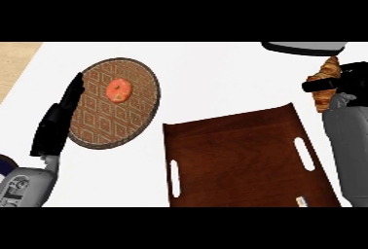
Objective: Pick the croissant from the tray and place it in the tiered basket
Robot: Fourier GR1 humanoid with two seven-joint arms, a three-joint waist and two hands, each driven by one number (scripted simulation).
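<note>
While right hand (332, 85) curls round croissant (327, 82), tray (244, 155) sits bare on bench (208, 73).
Croissant up right of tray, partly hidden; basket (303, 47) beyond tray, cut off; left hand (59, 119) fingers straight, left of tray.

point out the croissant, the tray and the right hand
croissant (328, 73): head view, on its upper half above the thumb
tray (241, 155): head view, on its bare brown floor
right hand (354, 79): head view, on the black palm behind the croissant
</note>
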